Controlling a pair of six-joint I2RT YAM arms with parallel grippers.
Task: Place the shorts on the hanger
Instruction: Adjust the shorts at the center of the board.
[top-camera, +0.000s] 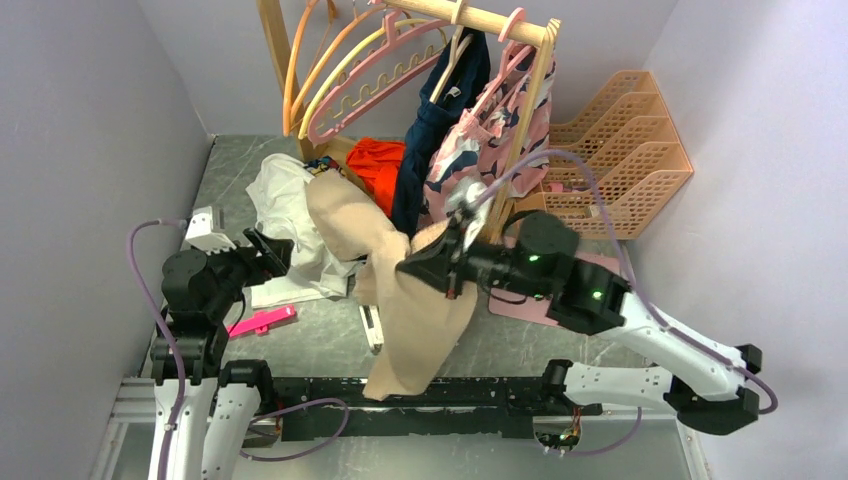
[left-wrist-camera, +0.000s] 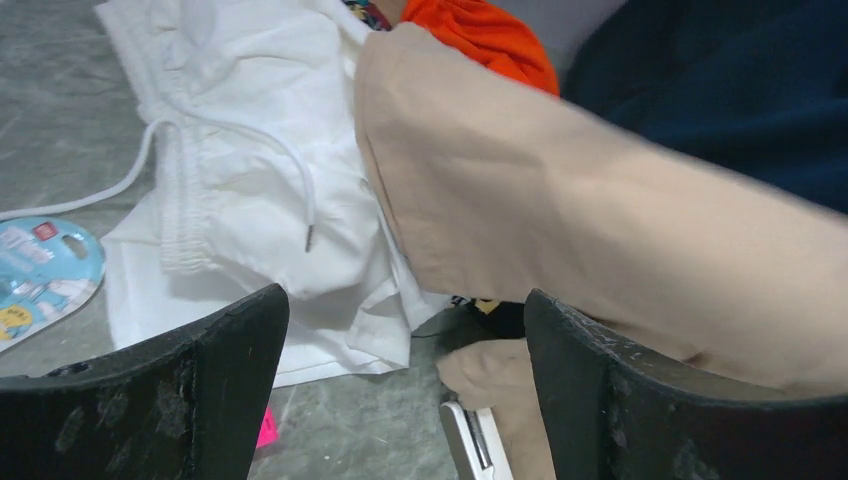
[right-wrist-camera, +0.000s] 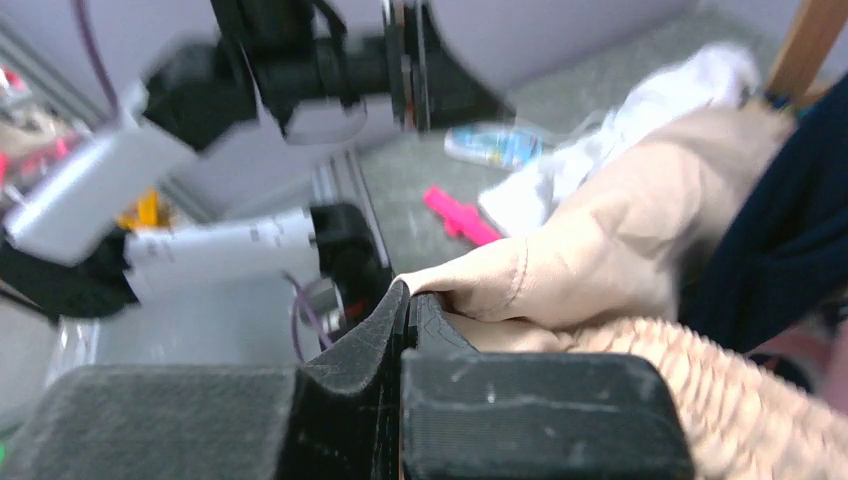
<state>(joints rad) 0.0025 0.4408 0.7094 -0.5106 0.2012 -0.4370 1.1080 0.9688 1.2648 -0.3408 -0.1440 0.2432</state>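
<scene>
The tan shorts (top-camera: 400, 290) hang lifted over the table middle, one end draped down toward the front rail. My right gripper (top-camera: 415, 262) is shut on their edge; the right wrist view shows the jaws (right-wrist-camera: 410, 300) pinching tan fabric (right-wrist-camera: 600, 240). The shorts also cross the left wrist view (left-wrist-camera: 600, 220). My left gripper (top-camera: 268, 250) is open and empty, left of the shorts, over a white garment (left-wrist-camera: 260, 150). The pink hanger (top-camera: 385, 70) hangs on the wooden rack at the back.
The wooden rack (top-camera: 520, 150) also holds orange and yellow hangers (top-camera: 310, 60), a navy garment (top-camera: 430, 130) and a patterned garment (top-camera: 490, 130). An orange cloth (top-camera: 378, 165), a pink clip (top-camera: 262, 321) and a white clip (top-camera: 371, 328) lie on the table. A peach organiser (top-camera: 615, 150) stands at the right.
</scene>
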